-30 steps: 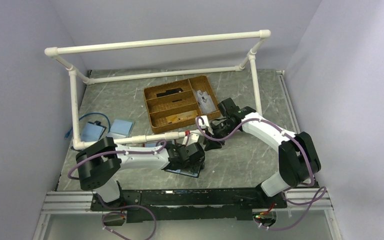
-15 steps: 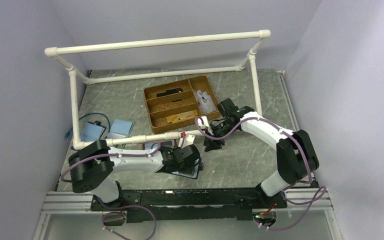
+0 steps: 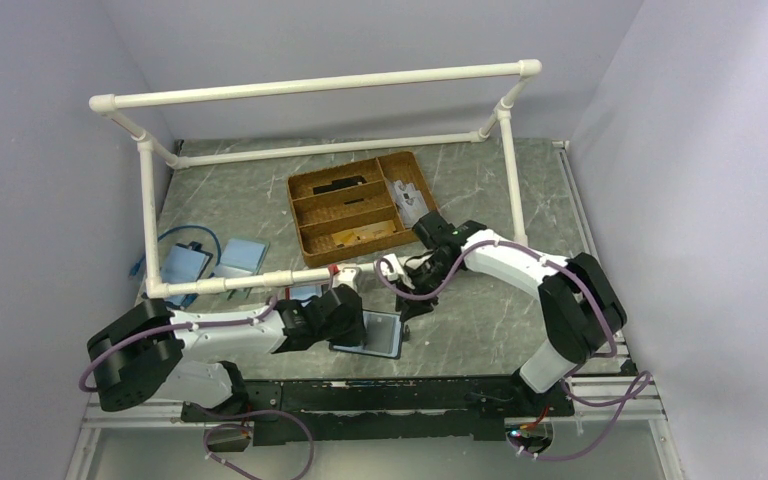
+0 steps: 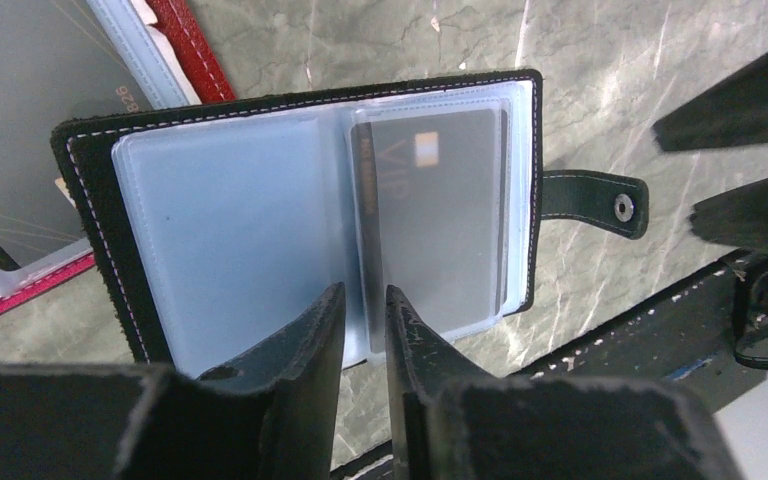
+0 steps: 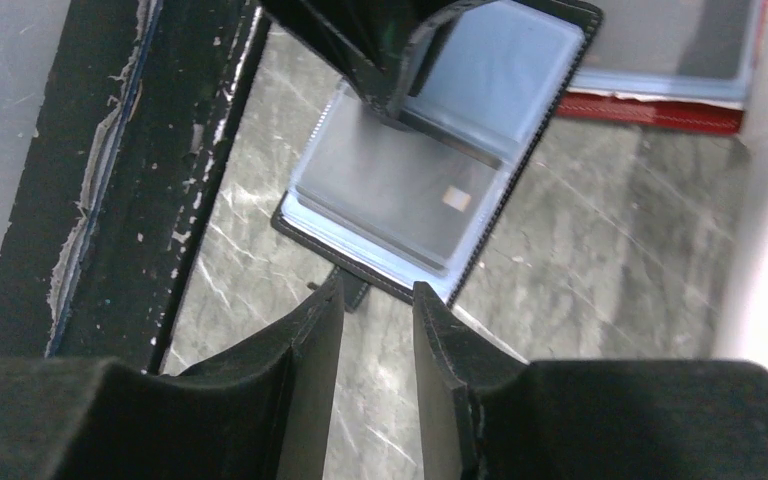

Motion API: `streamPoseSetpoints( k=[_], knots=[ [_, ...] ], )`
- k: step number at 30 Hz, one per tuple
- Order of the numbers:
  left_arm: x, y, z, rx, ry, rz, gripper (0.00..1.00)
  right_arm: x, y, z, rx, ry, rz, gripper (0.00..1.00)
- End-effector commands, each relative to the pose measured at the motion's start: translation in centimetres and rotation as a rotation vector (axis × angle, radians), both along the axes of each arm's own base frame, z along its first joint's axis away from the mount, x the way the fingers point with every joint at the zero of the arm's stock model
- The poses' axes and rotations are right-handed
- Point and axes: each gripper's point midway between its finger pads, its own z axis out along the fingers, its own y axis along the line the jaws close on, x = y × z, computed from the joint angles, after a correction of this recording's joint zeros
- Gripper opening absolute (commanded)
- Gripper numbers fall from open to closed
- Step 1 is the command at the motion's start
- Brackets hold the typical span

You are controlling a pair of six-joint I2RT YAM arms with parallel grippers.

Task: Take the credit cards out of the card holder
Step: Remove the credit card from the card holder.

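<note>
The black-edged card holder [image 3: 378, 335] lies open on the table near the front edge, its clear sleeves facing up [image 4: 220, 230]. A dark grey credit card [image 4: 440, 220] sits inside the right-hand sleeve [image 5: 390, 195]. The left-hand sleeve looks light blue; I cannot tell whether a card is in it. My left gripper [image 4: 365, 290] is at the holder's near edge, its jaws narrowly open astride the upstanding middle sleeve leaf. My right gripper [image 5: 378, 290] hovers over bare table just beyond the holder's snap strap [image 4: 590, 195], narrowly open and empty.
A red-edged holder [image 3: 310, 292] lies just behind the black one, under the white pipe frame [image 3: 260, 280]. A wicker tray [image 3: 360, 205] stands at the back. Blue items [image 3: 243, 255] lie at the left. A black rail [image 3: 380, 395] runs along the near edge.
My left arm has drawn back to the left, uncovering the open holder, and its jaws have narrowed a lot. The right gripper has come left and nearer, toward the holder.
</note>
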Motion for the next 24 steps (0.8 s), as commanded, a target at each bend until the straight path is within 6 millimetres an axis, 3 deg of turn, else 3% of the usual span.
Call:
streamPoseSetpoints(
  k=[1, 8, 13, 19, 24],
  knots=[
    [0.3, -1.3, 1.7, -0.129, -0.002, -0.005, 0.23, -0.8, 0.5, -1.3, -0.003, -0.014, 0.059, 0.32],
    [0.3, -0.2, -0.1, -0.089, 0.030, 0.021, 0.09, -0.3, 0.5, -2.7, -0.073, -0.079, 0.060, 0.29],
    [0.3, 0.2, -0.8, -0.051, 0.042, 0.030, 0.08, -1.1, -0.5, -3.6, -0.097, -0.170, 0.152, 0.28],
    [0.4, -0.1, -0.6, -0.071, 0.043, 0.015, 0.08, -1.6, -0.2, -4.9, -0.116, -0.273, 0.216, 0.27],
    [0.1, 0.1, -1.3, -0.078, 0.071, 0.016, 0.08, -1.9, 0.3, -4.3, -0.081, -0.303, 0.225, 0.29]
  ],
)
